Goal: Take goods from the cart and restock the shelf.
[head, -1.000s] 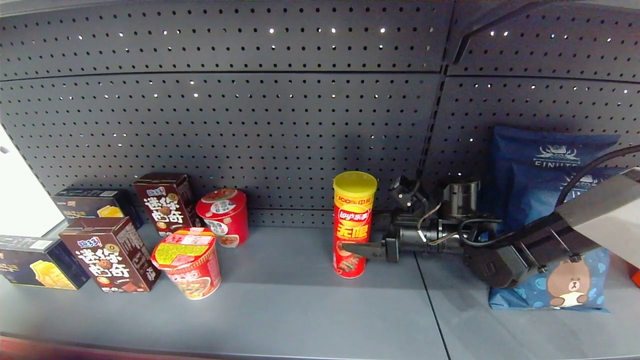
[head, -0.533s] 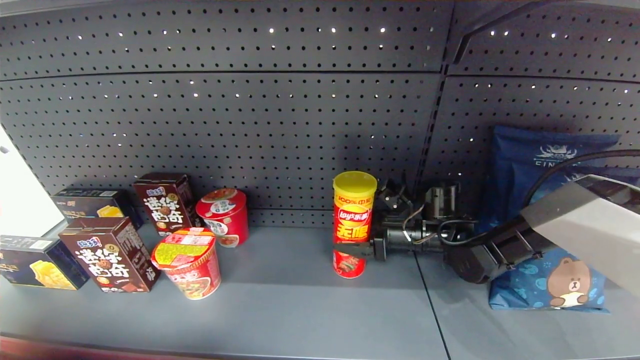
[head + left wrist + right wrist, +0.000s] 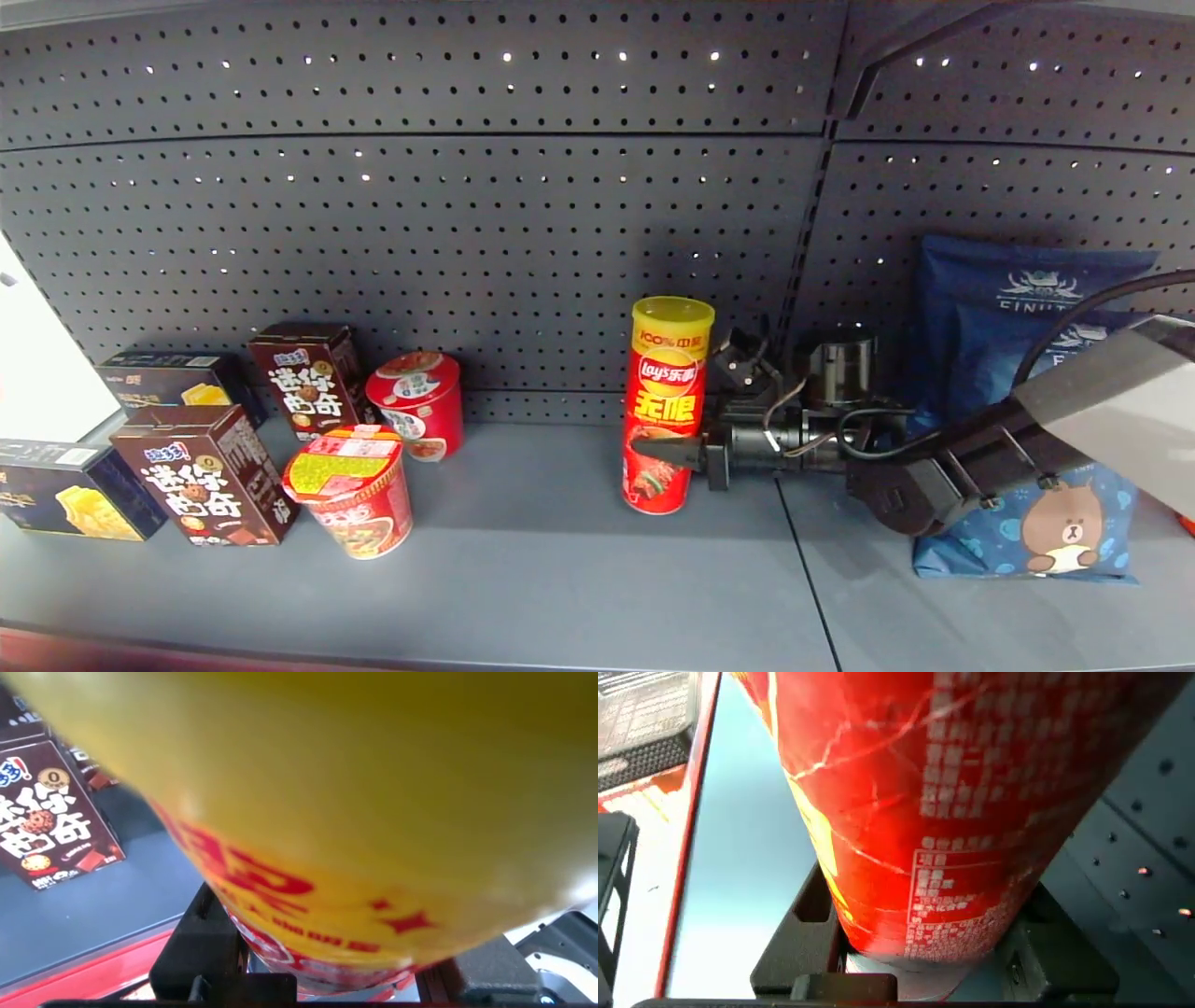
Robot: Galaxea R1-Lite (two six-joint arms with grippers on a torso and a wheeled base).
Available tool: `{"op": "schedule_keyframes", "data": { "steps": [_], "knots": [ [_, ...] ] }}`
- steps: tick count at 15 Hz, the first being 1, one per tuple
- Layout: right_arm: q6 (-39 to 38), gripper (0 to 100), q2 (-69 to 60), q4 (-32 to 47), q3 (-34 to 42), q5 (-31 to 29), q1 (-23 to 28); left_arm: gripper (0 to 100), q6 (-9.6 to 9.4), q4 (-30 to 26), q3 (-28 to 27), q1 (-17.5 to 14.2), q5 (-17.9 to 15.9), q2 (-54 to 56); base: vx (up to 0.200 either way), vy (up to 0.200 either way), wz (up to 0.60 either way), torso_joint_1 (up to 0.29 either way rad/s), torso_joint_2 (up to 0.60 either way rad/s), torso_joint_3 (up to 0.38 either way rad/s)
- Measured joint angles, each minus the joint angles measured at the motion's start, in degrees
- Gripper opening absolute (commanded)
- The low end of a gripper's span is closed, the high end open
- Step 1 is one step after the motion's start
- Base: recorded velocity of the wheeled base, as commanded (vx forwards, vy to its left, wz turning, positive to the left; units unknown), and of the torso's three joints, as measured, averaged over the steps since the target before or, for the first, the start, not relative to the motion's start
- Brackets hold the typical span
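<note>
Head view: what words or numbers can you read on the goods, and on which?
"100%": chip can, yellow band under the lid; brand logo beneath.
"迷你曲奇": front brown box, rear brown box.
Blue bag: brand line under a crest.
Too small to read: front noodle cup, rear noodle cup, dark boxes.

Head camera: forward and down over the shelf | right wrist: hard against the red can, shared with head view | left wrist: hard against a second can
</note>
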State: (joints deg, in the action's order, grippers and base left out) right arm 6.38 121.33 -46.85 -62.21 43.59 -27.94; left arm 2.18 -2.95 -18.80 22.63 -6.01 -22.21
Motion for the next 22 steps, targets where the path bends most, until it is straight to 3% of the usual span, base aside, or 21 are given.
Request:
{"op": "schedule_keyframes", "data": {
  "steps": [9,13,16,22],
  "knots": [
    [-1.6,0,-18.8,-0.06,15.66,-16.2,-10.75,0,0.0,0.13,-0.33,0.16,-0.12,0.13,0.0,0.0,0.0,0.0,0.0,0.0],
    [-1.65,0,-21.7,-6.47,23.3,-15.71,-10.53,0,0.0,0.22,-0.9,0.16,-0.06,0.22,0.0,0.0,0.0,0.0,0.0,0.0],
    [-1.73,0,-21.09,-15.03,28.75,-11.96,-9.0,0,1.45,0.22,-1.15,0.16,-0.06,0.22,0.0,0.0,0.0,0.0,0.0,0.0],
    [-1.58,0,-14.75,-22.56,30.6,-8.01,-7.06,0,1.67,0.17,-1.23,0.13,-0.06,0.22,0.0,0.0,0.0,0.0,0.0,0.0]
  ]
}}
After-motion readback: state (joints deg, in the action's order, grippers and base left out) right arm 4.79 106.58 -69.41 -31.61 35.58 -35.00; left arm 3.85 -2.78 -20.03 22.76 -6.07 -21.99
